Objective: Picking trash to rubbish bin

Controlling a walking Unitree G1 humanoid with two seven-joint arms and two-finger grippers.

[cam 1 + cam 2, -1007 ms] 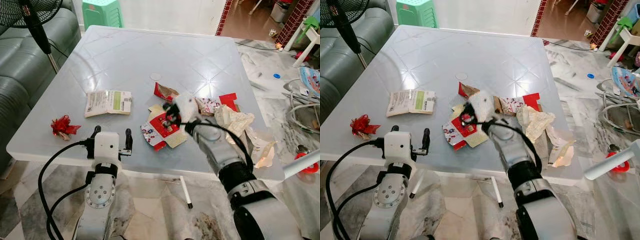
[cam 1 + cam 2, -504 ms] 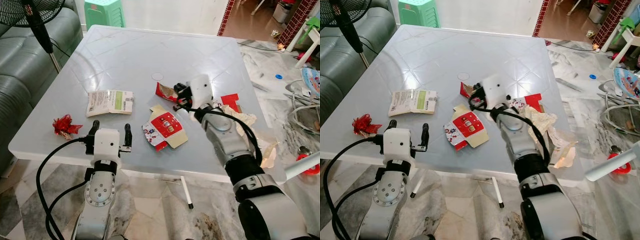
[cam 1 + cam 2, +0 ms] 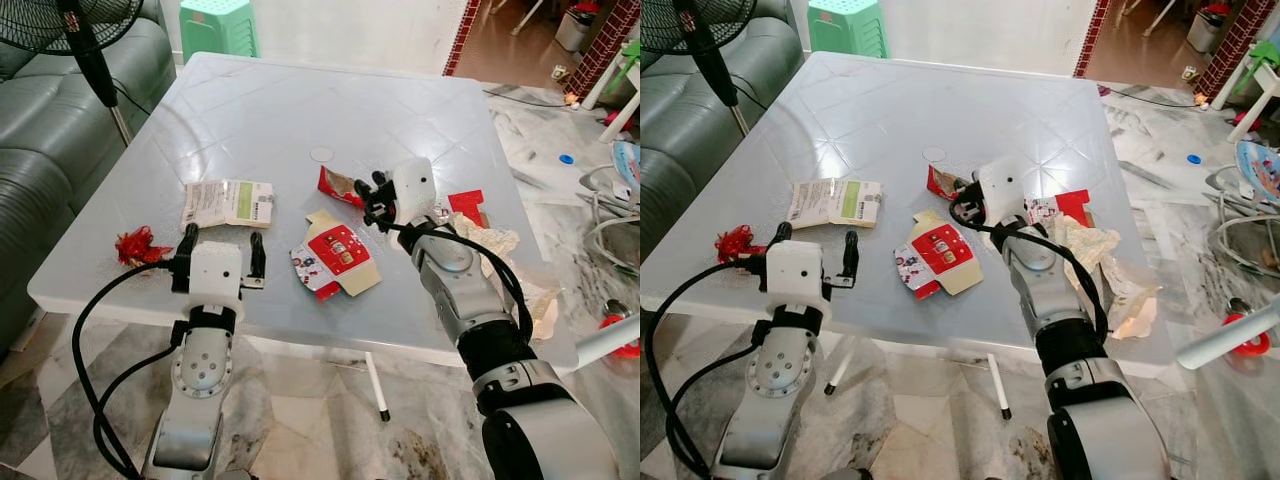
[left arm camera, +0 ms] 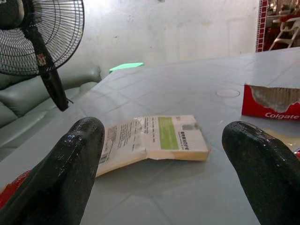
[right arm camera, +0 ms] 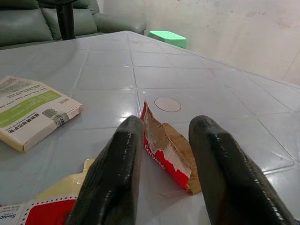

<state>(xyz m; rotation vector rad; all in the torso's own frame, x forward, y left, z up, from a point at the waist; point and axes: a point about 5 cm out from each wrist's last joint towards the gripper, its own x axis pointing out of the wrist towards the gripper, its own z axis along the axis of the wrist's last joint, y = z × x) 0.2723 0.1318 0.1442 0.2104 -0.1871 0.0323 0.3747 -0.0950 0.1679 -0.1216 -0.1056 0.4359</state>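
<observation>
A cluttered grey table (image 3: pixel 260 110) is seen with the clean-up barely begun: every scrap is judged to be unbinned, and no rubbish bin is seen. The right gripper (image 3: pixel 372 196) is held low over the table's middle, its jaws partly spread by the torn red toothpaste box (image 5: pixel 166 147), which lies on the table; whether the card is touched cannot be told. Just beside it a flattened red-and-white carton (image 3: pixel 333 258) is spread flat, and past the right arm a red scrap (image 3: pixel 466 204) and a heap of crumpled paper (image 3: pixel 482 240) are left near the table's right edge. The left gripper (image 3: pixel 217 252) is poised at the near edge with its jaws spread wide and nothing between them, aimed at a flattened white-and-green box (image 3: pixel 229 203). A red ribbon bow (image 3: pixel 137 246) is lying at the near left corner. A grip, a lift and a carry are judged to remain for each piece.
</observation>
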